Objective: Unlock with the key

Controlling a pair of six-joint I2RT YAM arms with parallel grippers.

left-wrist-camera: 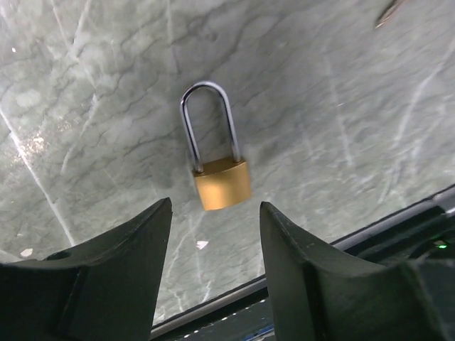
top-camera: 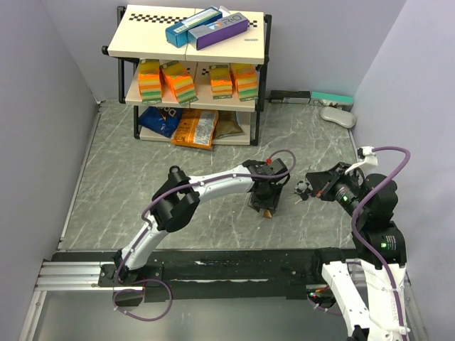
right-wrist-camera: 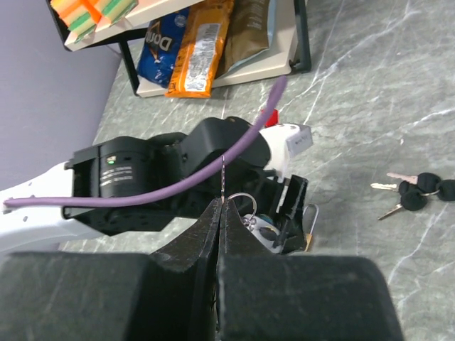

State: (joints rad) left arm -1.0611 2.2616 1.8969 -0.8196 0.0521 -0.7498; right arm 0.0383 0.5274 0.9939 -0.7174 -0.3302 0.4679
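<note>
A brass padlock (left-wrist-camera: 222, 183) with a closed silver shackle lies flat on the marble floor. It also shows in the top view (top-camera: 268, 212) and the right wrist view (right-wrist-camera: 311, 229). My left gripper (left-wrist-camera: 215, 207) hangs open just above it, with the lock body in front of the gap between the fingers. In the top view the left gripper (top-camera: 264, 200) is at the centre. My right gripper (right-wrist-camera: 220, 206) is shut on a key (right-wrist-camera: 223, 174), with the thin blade sticking out toward the left gripper and a key ring (right-wrist-camera: 242, 204) hanging beside it. In the top view the right gripper (top-camera: 313, 186) is a short way right of the lock.
A second bunch of black-headed keys (right-wrist-camera: 416, 192) lies on the floor. A shelf rack (top-camera: 135, 106) at the back holds boxes, sponges and snack bags. A teal box (top-camera: 330, 97) and a white object (top-camera: 338, 116) lie by the back right wall.
</note>
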